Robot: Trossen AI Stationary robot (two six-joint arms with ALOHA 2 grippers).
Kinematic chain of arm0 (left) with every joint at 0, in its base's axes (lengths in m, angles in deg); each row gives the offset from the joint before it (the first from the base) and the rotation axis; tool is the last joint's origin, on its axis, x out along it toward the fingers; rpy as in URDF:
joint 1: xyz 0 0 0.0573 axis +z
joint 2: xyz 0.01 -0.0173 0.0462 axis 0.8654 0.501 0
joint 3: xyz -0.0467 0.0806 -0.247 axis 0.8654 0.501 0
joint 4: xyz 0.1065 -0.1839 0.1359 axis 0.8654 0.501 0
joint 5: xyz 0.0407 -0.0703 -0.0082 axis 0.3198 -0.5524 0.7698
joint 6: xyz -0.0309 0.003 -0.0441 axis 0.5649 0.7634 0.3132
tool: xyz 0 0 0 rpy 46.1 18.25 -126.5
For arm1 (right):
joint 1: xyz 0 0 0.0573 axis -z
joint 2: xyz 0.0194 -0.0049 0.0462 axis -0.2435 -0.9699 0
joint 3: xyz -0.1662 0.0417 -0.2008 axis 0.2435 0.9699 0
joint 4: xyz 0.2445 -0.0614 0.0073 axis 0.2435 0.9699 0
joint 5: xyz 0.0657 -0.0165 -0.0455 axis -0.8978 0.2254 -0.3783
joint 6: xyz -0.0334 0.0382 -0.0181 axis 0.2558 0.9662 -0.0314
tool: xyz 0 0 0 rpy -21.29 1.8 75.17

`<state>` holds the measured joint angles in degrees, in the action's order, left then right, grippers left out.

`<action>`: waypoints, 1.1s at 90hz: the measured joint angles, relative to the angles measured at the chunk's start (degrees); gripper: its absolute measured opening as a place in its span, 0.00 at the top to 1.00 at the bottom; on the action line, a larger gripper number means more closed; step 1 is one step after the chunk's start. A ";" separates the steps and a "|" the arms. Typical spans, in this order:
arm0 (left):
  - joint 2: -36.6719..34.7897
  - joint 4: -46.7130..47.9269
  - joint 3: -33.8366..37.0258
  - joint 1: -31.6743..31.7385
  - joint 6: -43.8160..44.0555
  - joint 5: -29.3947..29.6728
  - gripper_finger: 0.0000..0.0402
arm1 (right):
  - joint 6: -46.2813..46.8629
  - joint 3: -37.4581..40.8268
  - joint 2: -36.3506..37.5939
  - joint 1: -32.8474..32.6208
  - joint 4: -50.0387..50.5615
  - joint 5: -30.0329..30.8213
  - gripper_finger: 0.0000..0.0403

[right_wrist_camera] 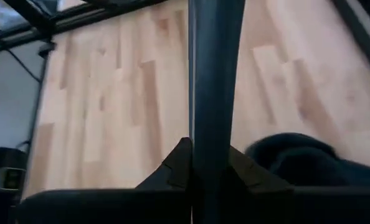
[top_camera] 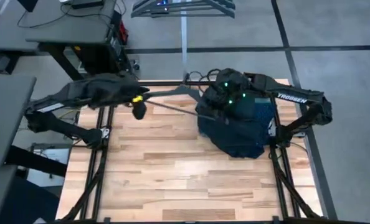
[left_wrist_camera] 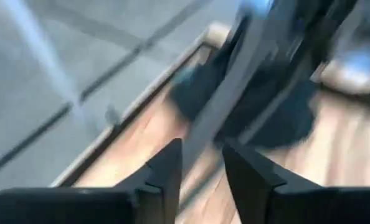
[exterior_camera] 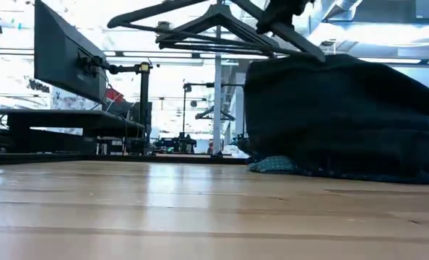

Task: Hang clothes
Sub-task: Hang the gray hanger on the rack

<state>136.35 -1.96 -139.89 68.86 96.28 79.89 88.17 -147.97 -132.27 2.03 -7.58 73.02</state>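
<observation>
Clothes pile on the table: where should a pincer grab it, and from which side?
Pinch the humped top fold of the clothes pile, coming straight down from above: it bulges up loosely, while its edges lie flat on the table. The right pincer is shut on the hanger.

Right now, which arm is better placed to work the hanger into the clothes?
The right. Its gripper is shut on the hanger directly above the clothes pile. The left gripper holds the same hanger farther away.

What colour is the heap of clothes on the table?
Dark navy clothes, with a teal bit at the bottom; best in low view.
</observation>
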 joint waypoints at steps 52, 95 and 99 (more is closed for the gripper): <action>8.85 6.00 -5.16 12.64 -24.07 -21.74 0.67 | -1.15 -2.32 -0.02 1.70 2.63 -0.26 0.93; 9.42 6.20 -5.11 14.82 -31.36 -24.33 0.95 | 2.34 -3.87 -0.17 4.22 3.13 0.19 0.72; 7.95 6.44 -5.09 15.87 -31.46 -25.34 0.95 | 2.32 -5.38 -0.16 5.12 4.15 0.05 0.70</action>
<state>144.29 4.49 -144.98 84.73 64.82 54.55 90.50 -153.35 -132.44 7.15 -3.44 73.07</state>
